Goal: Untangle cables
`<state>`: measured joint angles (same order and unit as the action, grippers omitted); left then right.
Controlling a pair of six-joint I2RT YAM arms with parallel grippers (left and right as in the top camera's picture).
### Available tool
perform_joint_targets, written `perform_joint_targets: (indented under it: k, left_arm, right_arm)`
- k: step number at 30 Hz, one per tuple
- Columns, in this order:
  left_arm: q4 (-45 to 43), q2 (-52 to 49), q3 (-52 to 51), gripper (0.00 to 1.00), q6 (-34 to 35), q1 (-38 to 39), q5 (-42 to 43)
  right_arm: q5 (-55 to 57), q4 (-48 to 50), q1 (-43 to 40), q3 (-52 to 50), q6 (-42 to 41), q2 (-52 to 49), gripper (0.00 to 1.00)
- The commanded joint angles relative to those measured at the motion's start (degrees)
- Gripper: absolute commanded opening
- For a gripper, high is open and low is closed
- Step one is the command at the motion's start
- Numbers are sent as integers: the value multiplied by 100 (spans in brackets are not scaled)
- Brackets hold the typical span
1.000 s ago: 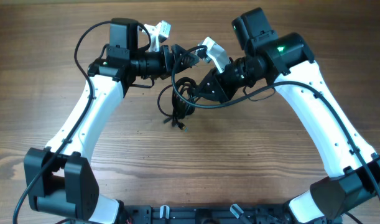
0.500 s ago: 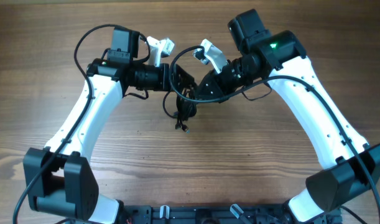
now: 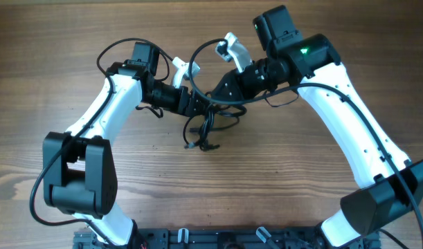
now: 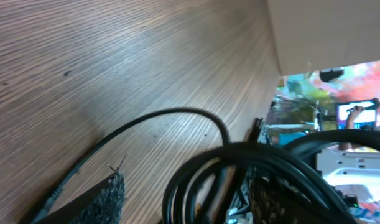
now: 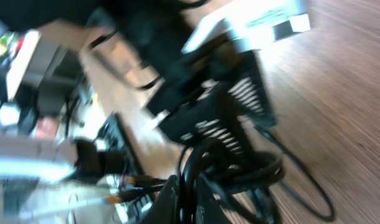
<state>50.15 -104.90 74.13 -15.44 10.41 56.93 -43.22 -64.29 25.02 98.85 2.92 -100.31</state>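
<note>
Left wrist view — the left gripper (image 4: 186,198) has its ribbed pads (image 4: 109,200) part-way apart. The cables (image 4: 239,163) are bunched between them, crowded toward the 3 o'clock pad; whether they are clamped cannot be told. Right wrist view, blurred — the right gripper (image 5: 188,202) has its fingers nearly together, pinching one strand of the cables that runs up between them. Overhead, both grippers meet over the middle of the table (image 3: 59,41), the right just beside the left at its 2 o'clock. The knotted bundle sits at their 6 o'clock. The left arm (image 3: 107,104) reaches in from 8 o'clock, the right arm (image 3: 343,111) from 4 o'clock.
</note>
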Motion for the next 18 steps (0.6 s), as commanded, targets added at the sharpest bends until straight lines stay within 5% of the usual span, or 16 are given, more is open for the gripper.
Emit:
perform_joint_targets:
  k: [1, 8, 13, 18]
  left_arm:
    - [-15, -48, 2, 62, -133, 7, 1292]
    - [-372, -48, 2, 49, 1231, 7, 1231]
    - [-1434, -48, 2, 48, 2658, 116, -1005]
    - [-2057, -48, 2, 52, 3287, 603, -1899]
  right_arm:
    - [3436, 168, 9, 76, -2970, -144, 4]
    - [4092, 393, 7, -138, -3480, -925, 4]
    - [3993, 402, -46, -125, -3121, -955, 23]
    - [2741, 208, -317, -111, -2568, -581, 31]
